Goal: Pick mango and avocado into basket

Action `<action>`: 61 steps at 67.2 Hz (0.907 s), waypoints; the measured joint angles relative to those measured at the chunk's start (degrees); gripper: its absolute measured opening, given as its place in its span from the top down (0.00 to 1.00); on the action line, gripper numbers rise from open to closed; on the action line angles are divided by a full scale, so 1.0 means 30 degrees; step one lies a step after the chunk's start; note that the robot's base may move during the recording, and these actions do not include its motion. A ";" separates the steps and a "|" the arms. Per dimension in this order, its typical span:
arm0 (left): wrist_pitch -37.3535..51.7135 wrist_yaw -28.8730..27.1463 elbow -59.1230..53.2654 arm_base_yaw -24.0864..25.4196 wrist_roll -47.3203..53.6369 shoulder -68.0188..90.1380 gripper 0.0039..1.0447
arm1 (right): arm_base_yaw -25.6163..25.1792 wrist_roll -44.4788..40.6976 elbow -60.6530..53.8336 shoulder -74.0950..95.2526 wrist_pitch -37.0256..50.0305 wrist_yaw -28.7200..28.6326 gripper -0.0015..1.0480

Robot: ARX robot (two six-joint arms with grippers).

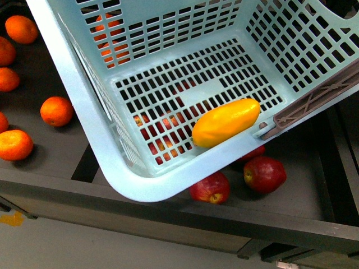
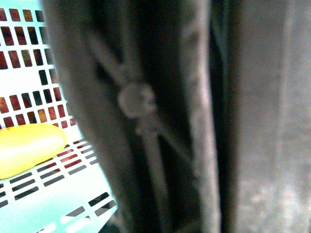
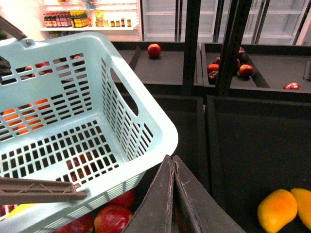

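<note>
The light teal basket (image 1: 70, 84) hangs tilted above the dark shelves and fills most of the front view. The yellow-orange mango (image 1: 226, 122) lies inside it, against the low wall near the brown handle (image 1: 320, 98). In the left wrist view the blurred handle (image 2: 146, 121) fills the picture. My left gripper is shut on it, but its jaws do not show. The mango (image 2: 26, 148) lies on the slotted floor (image 2: 53, 194) beside it. My right gripper (image 3: 171, 160) is shut and empty, just outside the basket's rim (image 3: 155, 126). No avocado is in view.
Oranges (image 1: 56, 110) lie on the shelf to the left. Red apples (image 1: 263, 174) lie under the basket, and they also show in the right wrist view (image 3: 114, 218). Two yellow-orange fruits (image 3: 277, 209) lie in a dark bin beside the right gripper. Upright black posts (image 3: 233, 43) divide the shelves.
</note>
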 joint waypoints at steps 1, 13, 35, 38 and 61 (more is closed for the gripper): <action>0.0000 0.0000 0.0000 0.0000 0.0000 0.0000 0.87 | 0.0000 0.0000 -0.0051 -0.0102 -0.0058 -0.0007 0.98; 0.0000 -0.0007 0.0000 0.0007 0.0029 0.0000 0.87 | 0.0000 -0.0007 -0.0780 -0.2266 -0.1450 0.0000 0.98; 0.0000 -0.0015 0.0000 0.0000 0.0029 0.0000 0.87 | 0.0007 -0.0029 -0.1209 -0.3883 -0.2514 0.0000 0.67; 0.0000 -0.0007 0.0000 0.0000 0.0029 0.0000 0.87 | 0.0000 -0.0029 -0.1209 -0.3883 -0.2528 0.0000 0.60; 0.0000 0.0255 0.0000 -0.0270 -0.0007 0.0000 0.87 | 0.0000 -0.0029 -0.1217 -0.3898 -0.2543 0.0058 0.07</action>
